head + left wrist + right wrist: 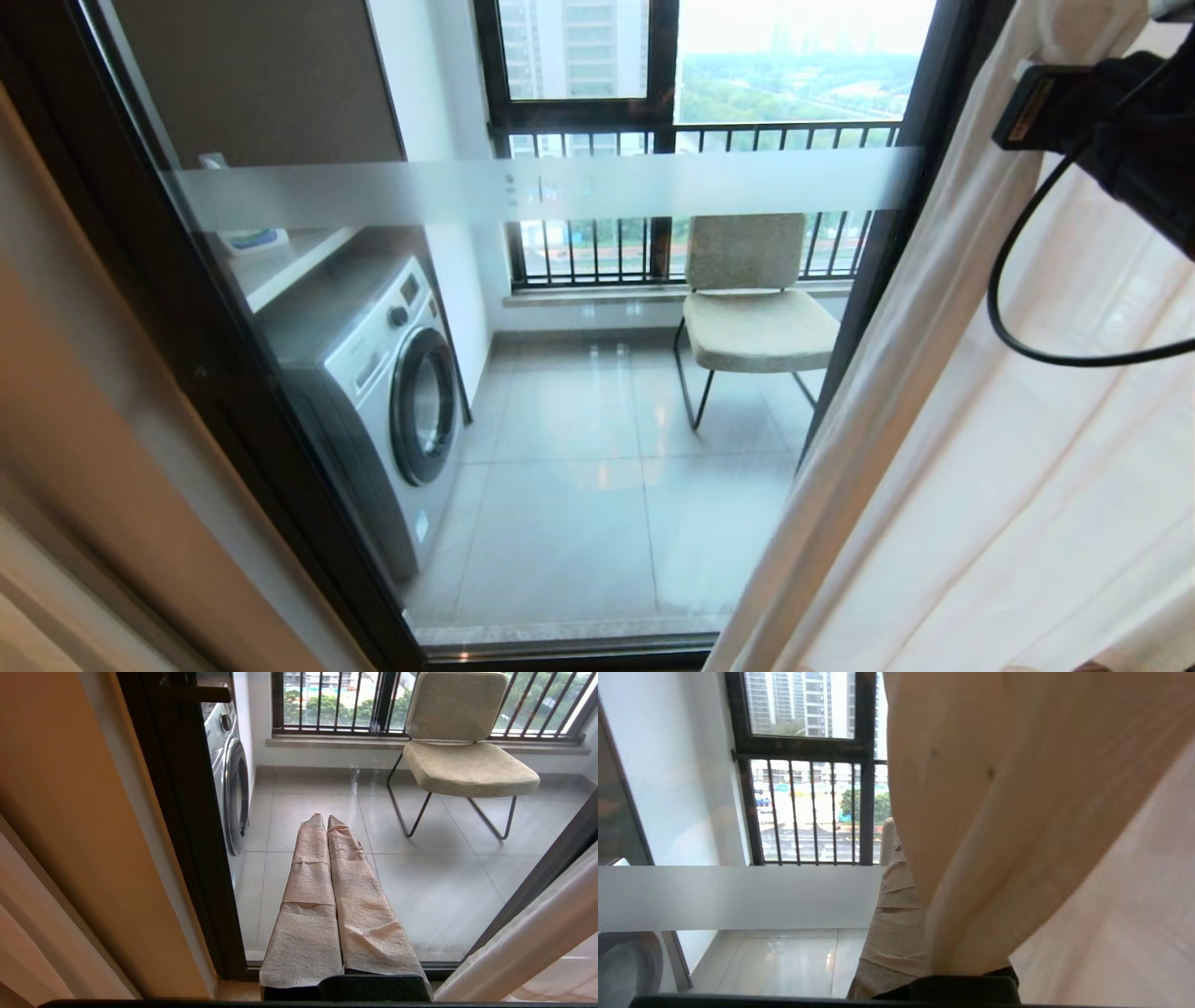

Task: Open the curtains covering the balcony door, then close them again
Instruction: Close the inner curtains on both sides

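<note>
The balcony door [579, 392] fills most of the head view, its glass uncovered from about 9 o'clock across to past centre, with a black frame [233, 392] slanting down the 9 o'clock side and a frosted white band [560, 187] running across the upper part of the pane. The curtains [980, 448] hang gathered at 3 to 5 o'clock, pale sheer folds bunched over the door's right edge, so the door stands mostly exposed. Through the glass, a grey tiled floor [579, 504] spreads at 6 o'clock; a washing machine [392, 401] stands at 8 o'clock against the balcony's side wall, and a beige chair [756, 308] on thin black legs sits near 1 o'clock, in front of a black-framed window with railing bars [709, 140] at 12 o'clock. The right arm [1120, 131] reaches in at 2 o'clock, black with a looping cable [1018, 280], pressed into the curtain's upper folds. In the right wrist view the right gripper [901, 905] is wrapped in fabric, and its fingers are pinched together on a thick fold of the curtains that drapes over them. The left gripper [327, 826], seen in the left wrist view, hangs low before the glass with its paper-wrapped fingers [308, 891] pressed flat together, holding nothing.
</note>
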Available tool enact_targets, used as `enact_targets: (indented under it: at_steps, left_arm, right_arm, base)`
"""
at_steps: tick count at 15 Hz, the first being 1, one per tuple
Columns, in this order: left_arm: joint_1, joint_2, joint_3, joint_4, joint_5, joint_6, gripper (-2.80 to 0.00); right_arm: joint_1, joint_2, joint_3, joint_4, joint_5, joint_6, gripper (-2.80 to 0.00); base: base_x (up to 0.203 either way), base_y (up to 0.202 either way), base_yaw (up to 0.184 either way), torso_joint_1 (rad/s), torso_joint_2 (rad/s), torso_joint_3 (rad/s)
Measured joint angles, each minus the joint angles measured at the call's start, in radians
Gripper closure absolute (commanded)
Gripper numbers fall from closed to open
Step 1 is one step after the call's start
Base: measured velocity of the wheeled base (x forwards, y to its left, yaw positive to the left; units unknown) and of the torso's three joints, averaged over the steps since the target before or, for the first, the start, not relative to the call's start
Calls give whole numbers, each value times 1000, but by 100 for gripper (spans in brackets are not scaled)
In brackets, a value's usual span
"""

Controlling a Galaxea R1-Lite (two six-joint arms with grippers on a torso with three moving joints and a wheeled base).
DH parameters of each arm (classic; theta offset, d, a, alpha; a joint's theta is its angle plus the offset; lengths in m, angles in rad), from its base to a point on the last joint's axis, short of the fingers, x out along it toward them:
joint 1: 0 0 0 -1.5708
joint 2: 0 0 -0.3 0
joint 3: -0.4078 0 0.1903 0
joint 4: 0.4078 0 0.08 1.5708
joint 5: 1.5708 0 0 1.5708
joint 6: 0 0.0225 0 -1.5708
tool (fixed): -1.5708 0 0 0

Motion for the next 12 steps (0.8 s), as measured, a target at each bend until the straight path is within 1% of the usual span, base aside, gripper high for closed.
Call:
enact_targets:
  at_steps: [7,9,10,12]
  left_arm:
    - [0,0,0,0,0,0,0]
    - [0,0,0,0,0,0,0]
    - [0,0,0,0,0,0,0]
    - [0,0,0,0,0,0,0]
  right_arm:
    - [11,0,-3,-4,-2,-7,0]
    - [37,3,-6,-3,-4,-23,0]
    - [60,8,-10,-5,-5,-45,0]
    - [121,23,-22,-15,-35,-73,0]
  base:
    - [0,0,0,0,0,0]
    - [0,0,0,0,0,0]
    - [0,0,0,0,0,0]
    - [0,0,0,0,0,0]
